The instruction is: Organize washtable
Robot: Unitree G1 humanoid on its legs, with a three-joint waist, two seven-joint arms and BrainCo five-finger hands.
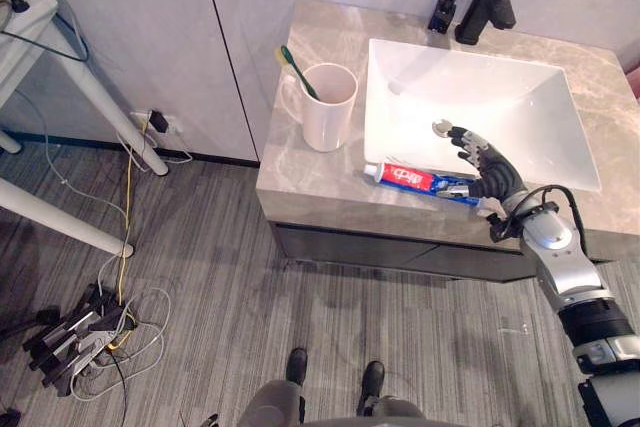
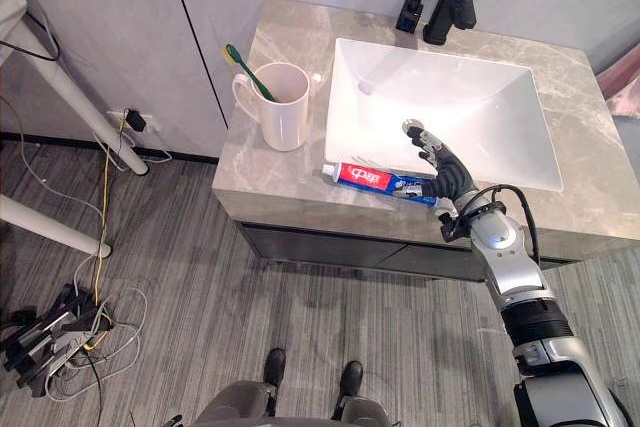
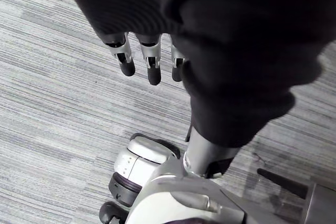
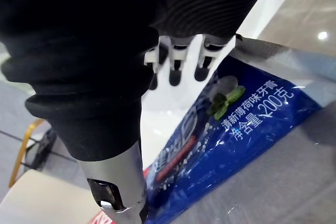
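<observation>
Grip across the flat tail seemed best: thumb and fingers closing gently on the toothpaste point(image 1: 410, 179), then lifting it level off the surface point(image 1: 300, 175). The right hand point(image 1: 487, 175) was unclenched, fingers straight, grasping nothing. The toothpaste lay directly beneath its palm, cap end reaching away toward the cup point(image 1: 328, 107). The left hand point(image 3: 126, 59) hung relaxed over the floor point(image 3: 52, 103).
</observation>
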